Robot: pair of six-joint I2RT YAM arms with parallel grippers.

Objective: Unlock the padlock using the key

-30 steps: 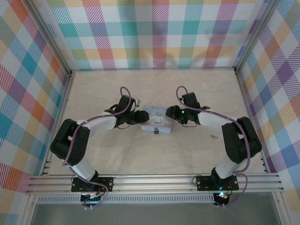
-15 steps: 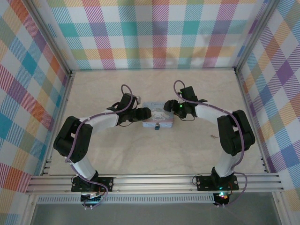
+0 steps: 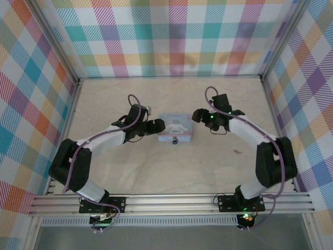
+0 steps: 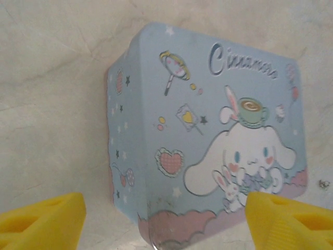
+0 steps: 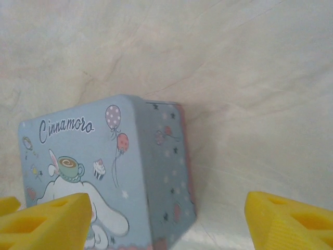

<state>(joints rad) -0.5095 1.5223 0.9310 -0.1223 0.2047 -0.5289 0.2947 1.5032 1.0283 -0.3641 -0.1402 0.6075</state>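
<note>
The left gripper [image 3: 157, 126] is released. Its yellow fingers [image 4: 44, 219] sit in the lower corners of the left wrist view with nothing gripped between them. In the top view it lies just beside the left end of the pale-blue tin [image 3: 176, 125], near the centre of the frame.

The right gripper [image 3: 198, 115] is also unclenched and empty, its yellow pads [image 5: 291, 221] set wide. It sits near the tin's upper right corner without touching it.

The padlock [image 3: 175, 140] is the small dark thing at the tin's lower edge, just below centre in the top view, and neither gripper touches it. I cannot make out the key anywhere on the table [image 3: 156, 172].

This looks like the opening step, since neither lock nor key is in hand. The next move calls for finding the key and pinching it in one gripper. The other gripper would need to steady the tin or the lock. With a lock this small, the fingers likely have to narrow and the key must line up closely with the keyhole.
</note>
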